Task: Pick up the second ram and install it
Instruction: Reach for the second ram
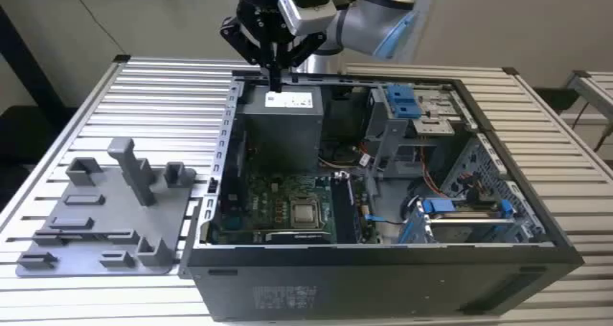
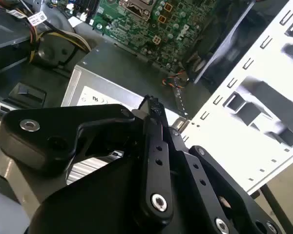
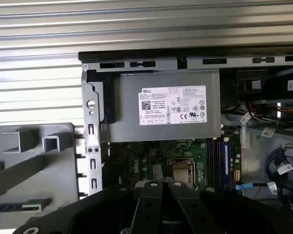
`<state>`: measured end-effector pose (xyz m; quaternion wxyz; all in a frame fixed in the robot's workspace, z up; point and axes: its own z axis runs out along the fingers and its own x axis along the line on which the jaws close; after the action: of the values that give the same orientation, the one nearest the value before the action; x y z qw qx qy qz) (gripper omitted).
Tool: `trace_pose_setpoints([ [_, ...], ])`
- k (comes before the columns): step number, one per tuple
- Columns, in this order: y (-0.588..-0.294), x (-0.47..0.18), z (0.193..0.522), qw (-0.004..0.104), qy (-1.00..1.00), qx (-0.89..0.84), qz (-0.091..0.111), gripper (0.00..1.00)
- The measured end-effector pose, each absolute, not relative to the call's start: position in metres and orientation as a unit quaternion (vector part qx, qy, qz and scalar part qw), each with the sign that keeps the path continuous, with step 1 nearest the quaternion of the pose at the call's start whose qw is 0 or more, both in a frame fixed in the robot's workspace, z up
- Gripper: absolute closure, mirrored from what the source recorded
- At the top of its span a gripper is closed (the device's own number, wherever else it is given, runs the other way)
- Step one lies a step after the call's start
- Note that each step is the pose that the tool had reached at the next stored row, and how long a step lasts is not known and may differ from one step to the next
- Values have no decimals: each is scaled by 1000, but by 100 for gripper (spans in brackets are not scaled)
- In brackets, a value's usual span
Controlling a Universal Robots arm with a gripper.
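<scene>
Hand (image 1: 275, 82) was seen pinched together on nothing over the power supply (image 1: 287, 125), while the second ram (image 3: 216, 163) was figured to be still sitting in its holder on the grey plate, so install was reckoned still to be done.

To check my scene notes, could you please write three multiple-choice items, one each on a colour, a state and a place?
1. What colour is the plate? A grey; B red; C yellow.
2. How is the case? A open on top; B lidded; C upside down.
3. Where is the claw? A over the plate; B on the floor; C above the power supply.
Key: 1 A, the plate is plain grey; 2 A, the motherboard shows inside; 3 C, the claw hangs over the power supply.
</scene>
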<state>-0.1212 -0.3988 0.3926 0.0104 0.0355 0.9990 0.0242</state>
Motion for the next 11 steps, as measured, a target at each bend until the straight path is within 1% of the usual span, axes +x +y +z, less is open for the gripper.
trace_pose_setpoints([
  [11,-399,-121,393,10,999,36,24,89],
])
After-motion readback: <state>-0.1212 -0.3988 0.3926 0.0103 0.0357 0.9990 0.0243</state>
